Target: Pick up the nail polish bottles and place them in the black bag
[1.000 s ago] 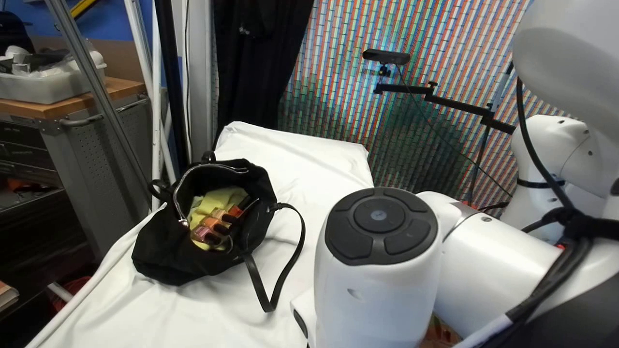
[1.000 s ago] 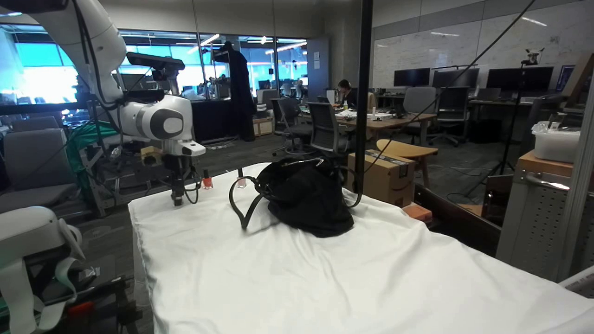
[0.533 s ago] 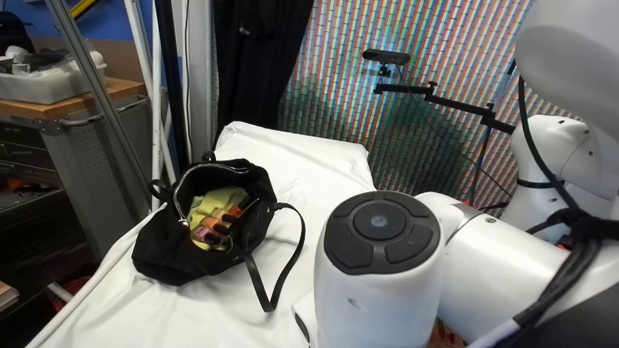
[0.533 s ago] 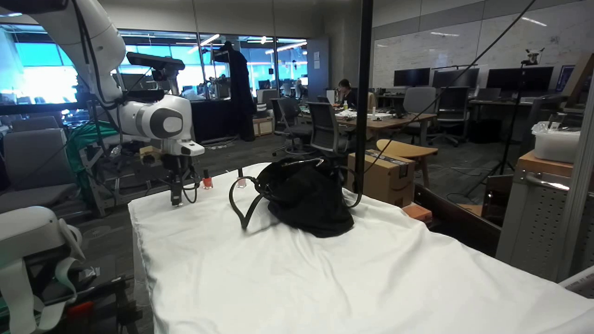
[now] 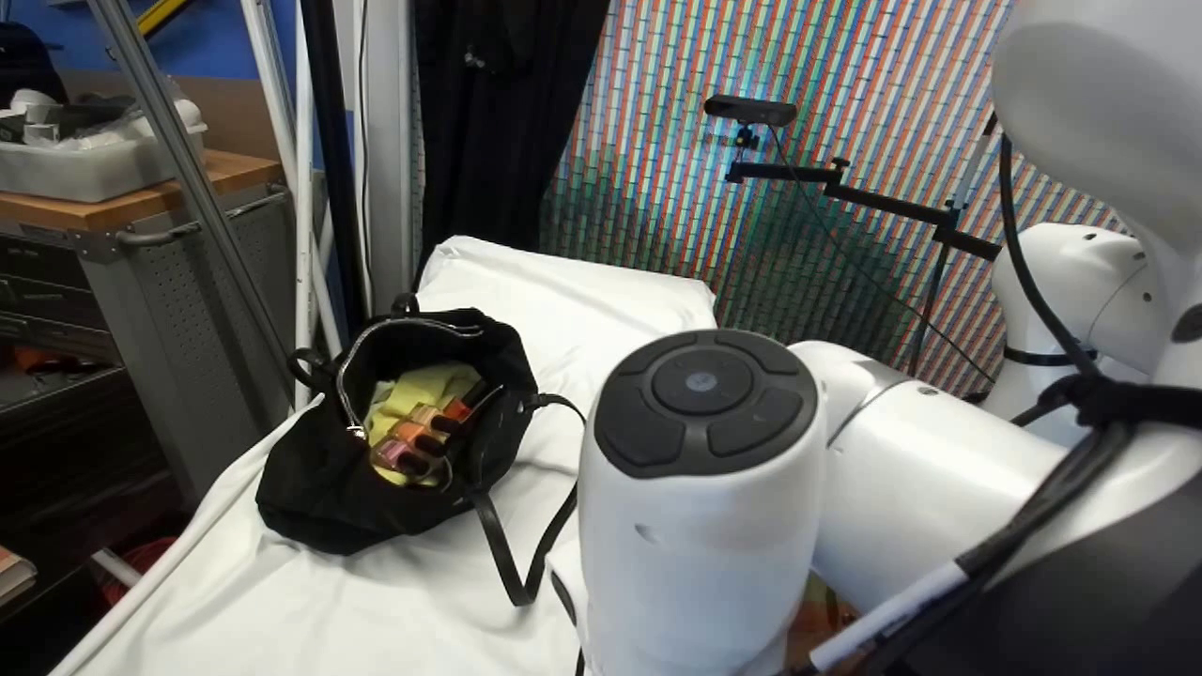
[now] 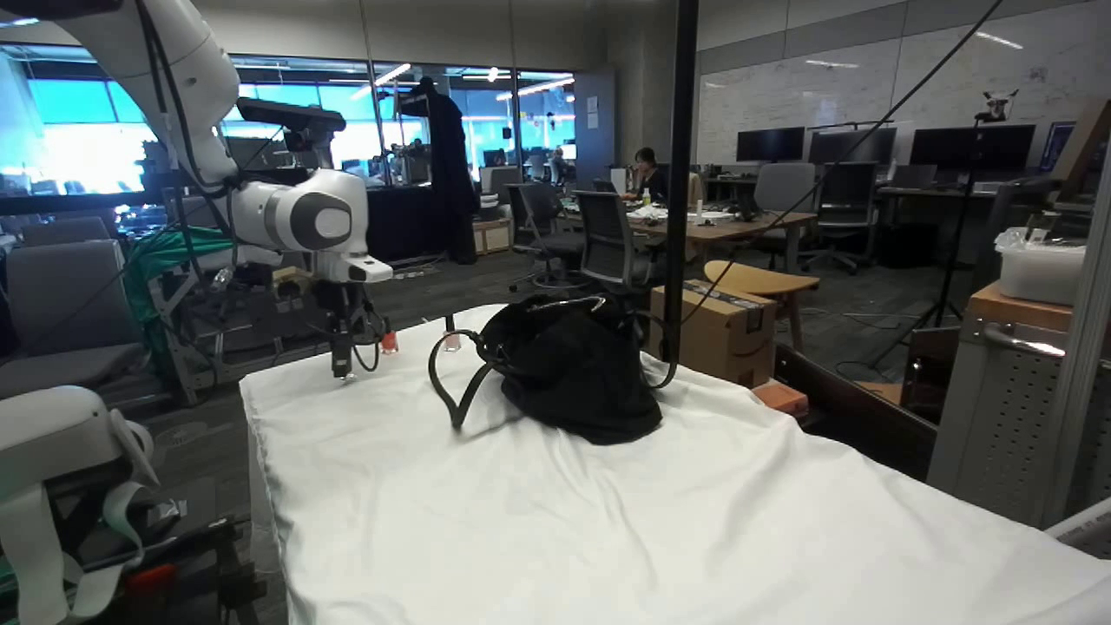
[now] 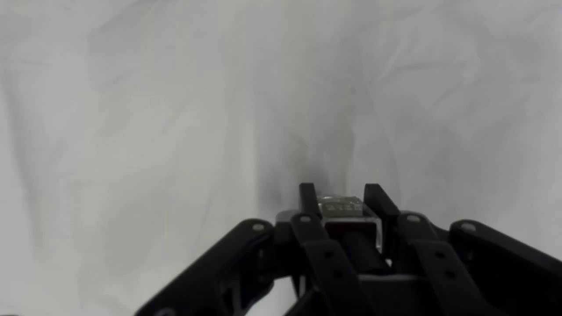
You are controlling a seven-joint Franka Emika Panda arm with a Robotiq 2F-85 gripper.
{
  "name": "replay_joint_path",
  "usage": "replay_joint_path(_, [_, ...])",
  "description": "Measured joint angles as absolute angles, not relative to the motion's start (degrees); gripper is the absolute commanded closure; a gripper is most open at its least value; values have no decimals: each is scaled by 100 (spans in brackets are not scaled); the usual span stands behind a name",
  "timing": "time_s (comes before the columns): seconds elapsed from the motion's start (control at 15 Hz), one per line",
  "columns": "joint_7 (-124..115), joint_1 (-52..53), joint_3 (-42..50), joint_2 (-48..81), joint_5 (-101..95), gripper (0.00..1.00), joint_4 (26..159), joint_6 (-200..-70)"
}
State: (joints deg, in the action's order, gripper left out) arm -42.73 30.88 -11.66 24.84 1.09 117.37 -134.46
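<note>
Dark-red nail polish bottle [image 7: 352,227] is gripped by fingers [image 7: 381,204], parted just its width, apart from black handbag [image 6: 568,373]. Other bottles [image 5: 411,435] are held inside handbag; red bottle [image 6: 390,342], pale pink bottle [image 6: 451,341] seen near it on table [image 6: 469,512].

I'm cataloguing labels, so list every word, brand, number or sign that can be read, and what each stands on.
No text can be read for certain.
Bottle in the jaws: base marking, too blurred.
Box: curved mark, no legible word.
Whiteboard: writing, too faint.
Posted sheets: too small.
Tube: print, too small.
Button pad: emblem, too blurred.
</note>
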Motion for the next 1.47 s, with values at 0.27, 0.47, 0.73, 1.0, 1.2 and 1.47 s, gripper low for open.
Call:
replay_joint_path(0.27, [-4271,2857,-1053,2276,109,85,11694,-13347])
replay_joint_path(0.47, [-4270,2645,-924,2108,32,85,11649,-13323])
replay_joint_path(0.73, [-4298,2395,-659,1958,-383,85,11458,-13323])
replay_joint_path(1.0, [-4374,2174,-404,1939,-864,85,11136,-13324])
replay_joint_path(1.2, [-4441,2053,-246,1960,-1148,85,10903,-13326])
replay_joint_path(1.47, [-4503,1902,-70,2158,-1391,85,10507,-13325])
